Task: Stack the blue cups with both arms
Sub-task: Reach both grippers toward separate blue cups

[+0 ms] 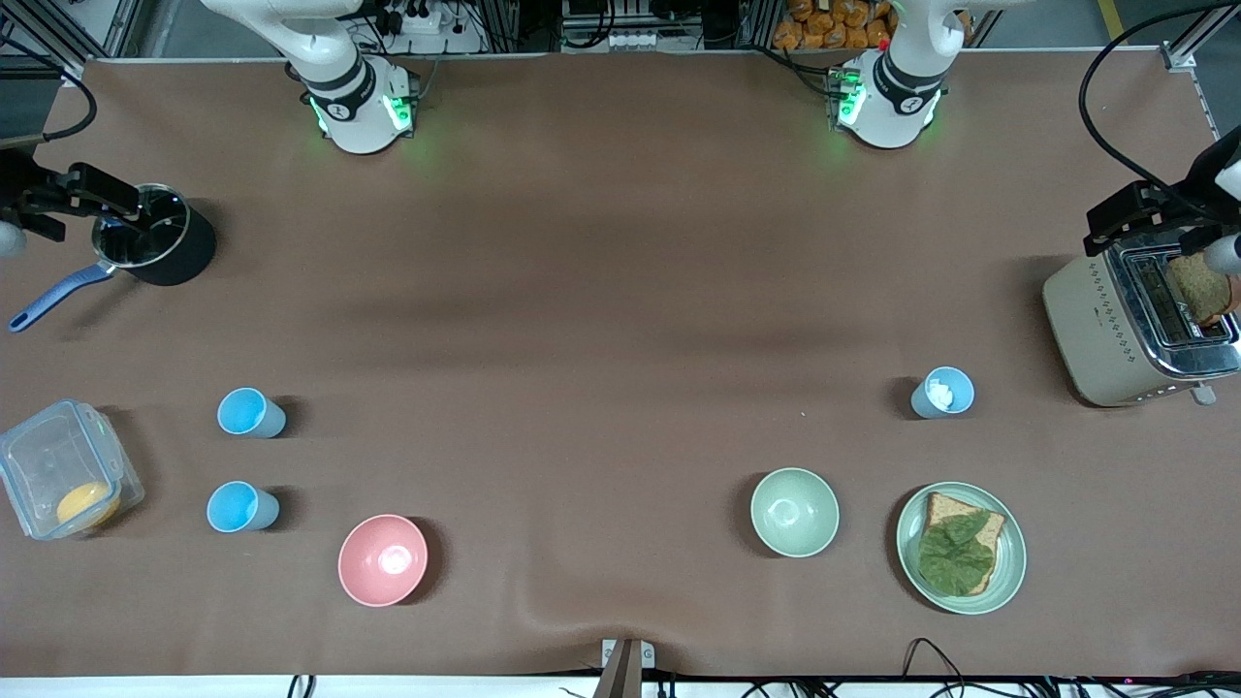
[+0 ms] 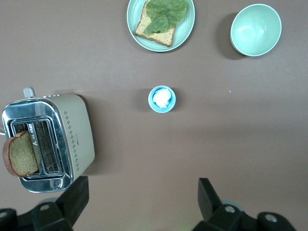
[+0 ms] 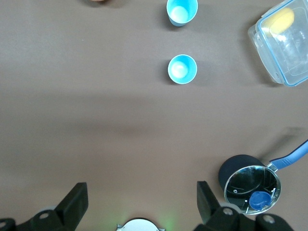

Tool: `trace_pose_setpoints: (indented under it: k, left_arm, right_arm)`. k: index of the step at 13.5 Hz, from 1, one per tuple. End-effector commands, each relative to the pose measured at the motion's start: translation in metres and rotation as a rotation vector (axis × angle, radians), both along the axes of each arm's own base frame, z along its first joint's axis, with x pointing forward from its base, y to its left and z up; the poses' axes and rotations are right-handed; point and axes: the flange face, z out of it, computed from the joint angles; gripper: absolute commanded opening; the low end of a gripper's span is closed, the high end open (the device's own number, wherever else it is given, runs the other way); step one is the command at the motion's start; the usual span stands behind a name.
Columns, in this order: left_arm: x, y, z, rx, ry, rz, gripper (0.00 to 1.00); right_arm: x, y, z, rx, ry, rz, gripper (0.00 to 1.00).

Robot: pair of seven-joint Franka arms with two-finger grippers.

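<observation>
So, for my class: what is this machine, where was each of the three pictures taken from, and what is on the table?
Two white robot arms stand at a brown table. The wide picture looks down from across it; the other two come from cameras on each wrist. The left gripper hangs open above the toaster, which has bread in it; the right gripper hangs open above the saucepan. Neither holds anything. Three blue cups stand apart, unstacked: two near a clear box, one near the toaster. There are also a pink bowl, a green bowl and a plate with leaf-topped bread.
</observation>
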Motion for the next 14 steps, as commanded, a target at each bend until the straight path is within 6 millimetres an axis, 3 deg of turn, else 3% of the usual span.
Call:
trace_pose_setpoints:
  k: [1, 3, 7, 9, 10, 13, 14]
  left_arm:
    - [-0.006, 0.003, 0.006, 0.002, -0.004, -0.011, 1.0]
    - [-0.004, 0.004, 0.003, 0.01, 0.002, -0.017, 1.0]
    - [0.023, 0.003, -0.044, 0.006, 0.041, 0.002, 1.0]
    - [0.032, 0.013, -0.087, 0.005, 0.046, 0.016, 1.0]
    - [0.034, 0.034, -0.121, 0.006, 0.016, 0.043, 1.0]
    - [0.031, 0.059, -0.202, 0.003, -0.019, 0.075, 1.0]
    - [0.029, 0.061, -0.234, 0.001, -0.013, 0.075, 1.0]
  right_arm:
    - [-0.002, 0.0, 0.001, 0.013, 0.001, 0.0, 1.0]
    - [-0.003, 0.001, 0.0, 0.013, 0.002, 0.002, 1.0]
    - [-0.002, 0.0, 0.0, 0.012, 0.001, 0.0, 1.0]
    - [-0.001, 0.012, 0.014, 0.008, -0.031, 0.027, 1.0]
    - [0.001, 0.03, 0.022, -0.008, -0.05, 0.054, 1.0]
    - [0.001, 0.032, 0.024, -0.013, -0.056, 0.068, 1.0]
    - [0.001, 0.04, 0.025, -0.014, -0.06, 0.085, 1.0]
